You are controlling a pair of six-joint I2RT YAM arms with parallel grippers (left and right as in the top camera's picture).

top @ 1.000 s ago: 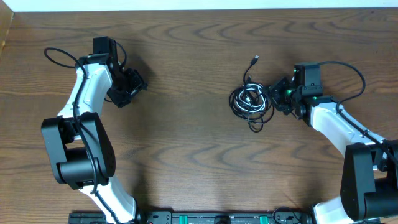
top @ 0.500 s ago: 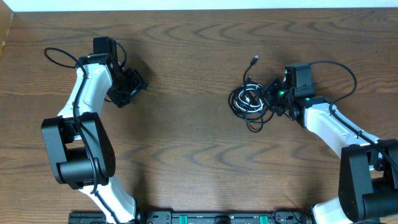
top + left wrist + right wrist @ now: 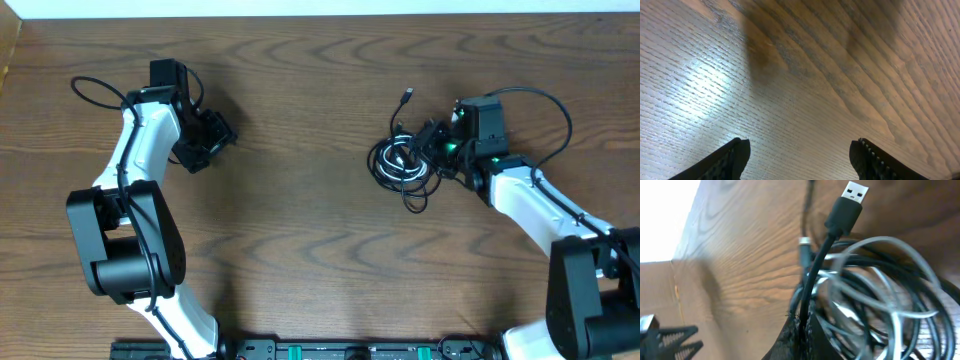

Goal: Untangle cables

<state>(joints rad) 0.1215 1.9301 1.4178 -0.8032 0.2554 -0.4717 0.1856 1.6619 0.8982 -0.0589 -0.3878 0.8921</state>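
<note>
Right end effector [image 3: 802, 332] is clamped on a black cord of the cables [image 3: 400, 162] — its USB plug [image 3: 846, 205] free; left end effector [image 3: 800, 155] stands apart over the table [image 3: 790, 75].

The left arm [image 3: 138, 135] is bent back, the left gripper [image 3: 800, 152] hanging with fingers spread wide; the right arm [image 3: 530, 200] reaches inward, the right gripper [image 3: 432, 141] pinched on a black cable [image 3: 813, 280]
</note>
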